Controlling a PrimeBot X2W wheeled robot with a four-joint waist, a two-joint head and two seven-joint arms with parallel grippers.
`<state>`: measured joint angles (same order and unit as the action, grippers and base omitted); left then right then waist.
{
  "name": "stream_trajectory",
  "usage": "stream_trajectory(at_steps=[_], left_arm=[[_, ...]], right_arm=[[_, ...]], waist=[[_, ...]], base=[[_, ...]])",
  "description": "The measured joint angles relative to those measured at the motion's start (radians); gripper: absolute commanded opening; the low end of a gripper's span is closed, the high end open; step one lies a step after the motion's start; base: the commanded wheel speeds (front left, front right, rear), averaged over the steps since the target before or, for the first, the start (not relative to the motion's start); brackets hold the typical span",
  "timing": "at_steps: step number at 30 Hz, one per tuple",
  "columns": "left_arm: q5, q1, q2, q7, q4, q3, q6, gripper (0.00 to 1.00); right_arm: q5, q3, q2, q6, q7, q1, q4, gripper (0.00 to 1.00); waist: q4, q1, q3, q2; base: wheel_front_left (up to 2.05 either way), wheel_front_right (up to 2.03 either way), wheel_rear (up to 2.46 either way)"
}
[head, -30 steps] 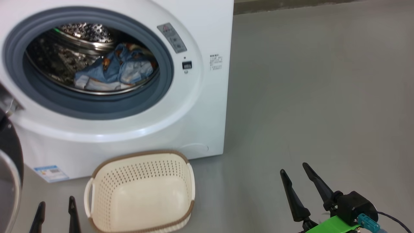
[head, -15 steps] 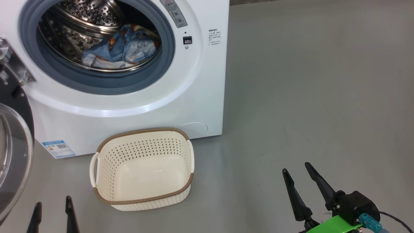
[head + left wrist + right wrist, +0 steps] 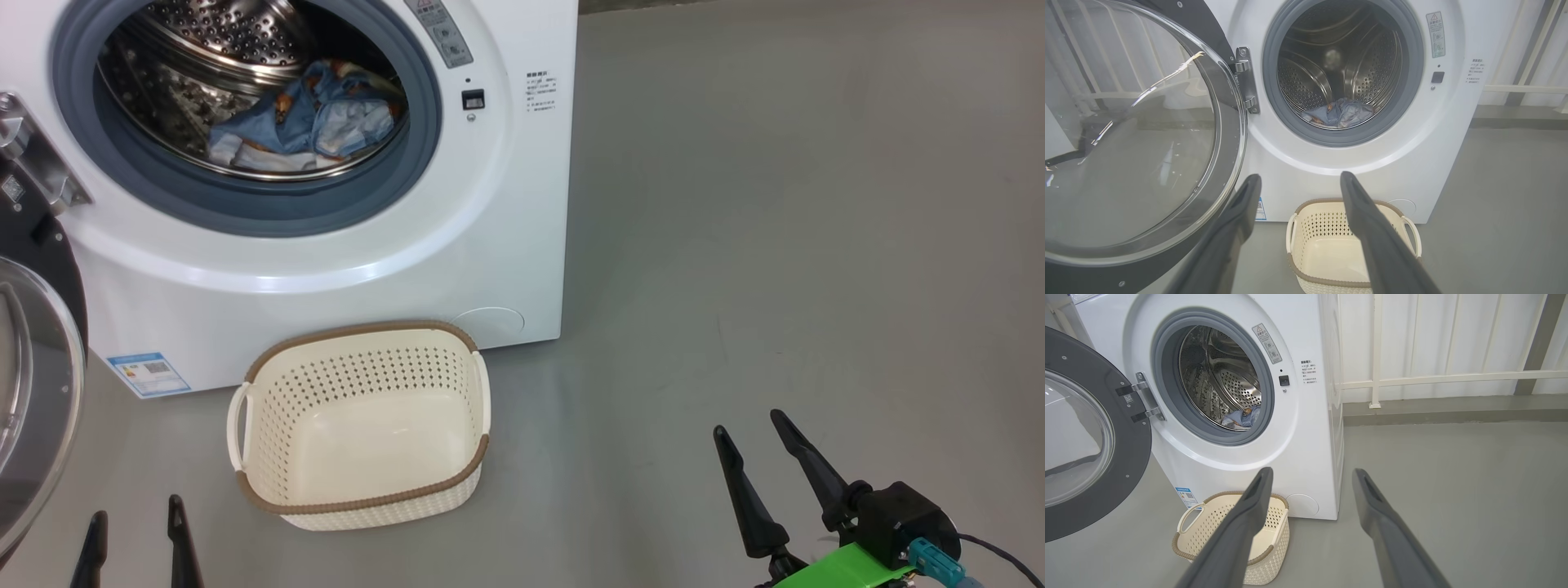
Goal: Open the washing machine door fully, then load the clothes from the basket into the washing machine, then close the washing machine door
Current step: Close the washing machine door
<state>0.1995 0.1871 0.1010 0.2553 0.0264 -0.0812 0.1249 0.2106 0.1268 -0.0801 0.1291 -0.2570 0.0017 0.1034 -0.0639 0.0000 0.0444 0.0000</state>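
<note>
The white washing machine [image 3: 490, 204] stands with its round black-rimmed door [image 3: 37, 392] swung wide open on the left [image 3: 1139, 134] [image 3: 1081, 433]. Blue printed clothes [image 3: 302, 126] lie inside the steel drum [image 3: 1337, 114] [image 3: 1241, 416]. On the floor in front sits the cream basket [image 3: 359, 425] with nothing in it [image 3: 1331, 253] [image 3: 1208, 531]. My left gripper [image 3: 135, 514] is open at the lower left, holding nothing, short of the basket. My right gripper [image 3: 747, 425] is open at the lower right over bare floor.
Grey floor [image 3: 775, 245] stretches to the right of the machine. A white railing and panelled wall [image 3: 1433, 375] stand behind it. The open door's hinge [image 3: 33, 171] juts out at the machine's left side.
I have moved back, so machine and basket sit higher in view than a second ago. Both grippers stay open.
</note>
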Motion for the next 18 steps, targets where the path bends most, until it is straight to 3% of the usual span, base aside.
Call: stream_trajectory(at_steps=[18], left_arm=[[-0.002, 0.000, -0.010, 0.000, 0.001, -0.005, 0.000, 1.00]], right_arm=[[-0.018, -0.013, -0.004, 0.000, 0.000, 0.000, -0.013, 1.00]], waist=[[0.053, 0.0000, 0.008, 0.0000]], base=[[0.00, 0.00, 0.00]])
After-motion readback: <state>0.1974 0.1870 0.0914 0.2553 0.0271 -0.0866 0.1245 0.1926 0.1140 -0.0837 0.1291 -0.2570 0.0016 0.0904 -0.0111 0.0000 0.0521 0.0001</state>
